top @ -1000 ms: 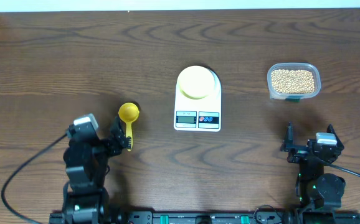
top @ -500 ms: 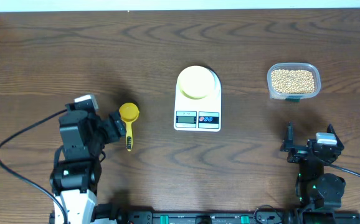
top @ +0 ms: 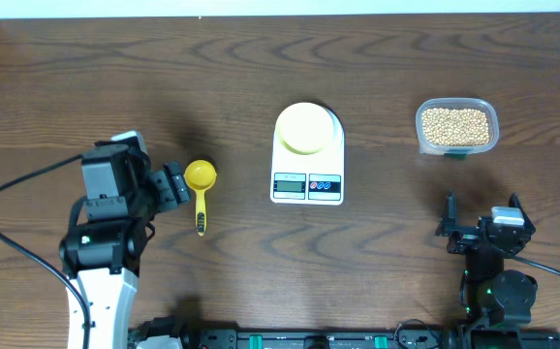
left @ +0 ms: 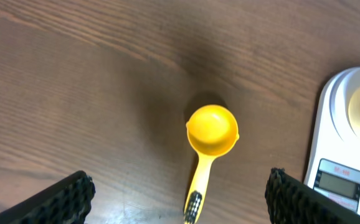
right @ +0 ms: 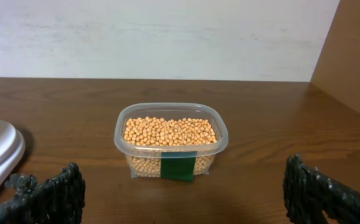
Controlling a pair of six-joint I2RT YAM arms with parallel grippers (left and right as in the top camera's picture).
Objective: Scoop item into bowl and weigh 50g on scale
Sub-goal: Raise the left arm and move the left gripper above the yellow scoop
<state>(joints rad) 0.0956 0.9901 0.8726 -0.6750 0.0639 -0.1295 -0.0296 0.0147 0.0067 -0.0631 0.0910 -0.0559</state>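
L pincer: jaws full wide, nothing in them. It hovers well above the bench, just left of the scoop, not touching. In the wrist view the two fingers stand either side of the scoop's handle end, w/ clear gaps both sides. Scoop lies flat on the bench, cup up and away from the robot, handle toward it, cup empty.

R pincer: also wide open, empty, parked near the bench's front edge, well short of the tub.

Scale sits mid-bench, between scoop and tub. Bowl is already on its platform; no beans show in it. Display too small to read.

Beans are all in the clear tub, far right, filled near the rim. None seen loose on the bench.

Progress, by my read: v. early.
- Done: setup only, bowl on scale.
- In hand: approach to the scoop; grasp not yet made.
- Left: close on handle, lift, carry over to tub, dig, tip into bowl, repeat and trim till 50g.

Scoop and tub sit at opposite sides w/ the scale between, so the L arm likely needs a long reach across, or a hand-off.
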